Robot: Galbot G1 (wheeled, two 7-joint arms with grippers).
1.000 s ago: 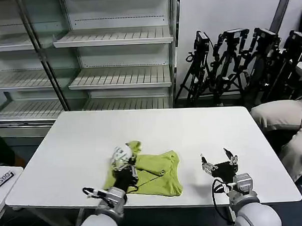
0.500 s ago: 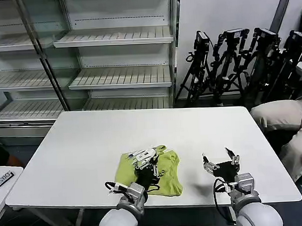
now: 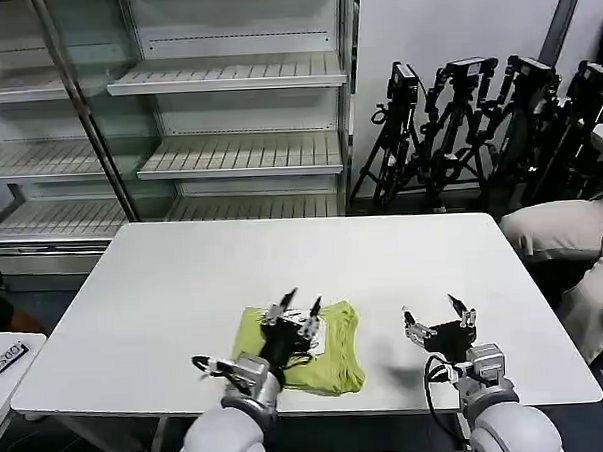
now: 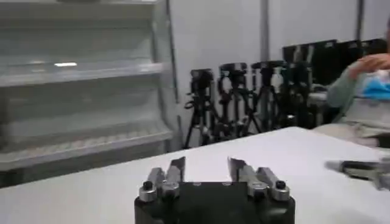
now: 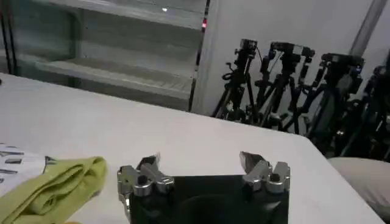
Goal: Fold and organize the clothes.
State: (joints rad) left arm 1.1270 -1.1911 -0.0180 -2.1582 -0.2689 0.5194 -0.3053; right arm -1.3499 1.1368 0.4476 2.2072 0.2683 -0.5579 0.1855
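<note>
My left claw (image 3: 293, 308) hovers spread and empty above the lime T-shirt (image 3: 332, 350) — folded into a rough square near the white table's (image 3: 164, 282) front edge. My right claw (image 3: 439, 320) waits open at its three o'clock. Risk: thin fabric — a careless descent could drag the fold apart.

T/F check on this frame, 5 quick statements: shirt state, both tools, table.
1. The lime T-shirt lies folded into a compact pile near the table's front edge. True.
2. The left tool grips the shirt. False: it is open, empty, raised above the shirt.
3. The right tool is open, to the right of the shirt. True.
4. The shirt hangs over the table edge. False: it lies wholly on the tabletop.
5. The shelves behind the table hold stacked clothes. False: they are bare.
</note>
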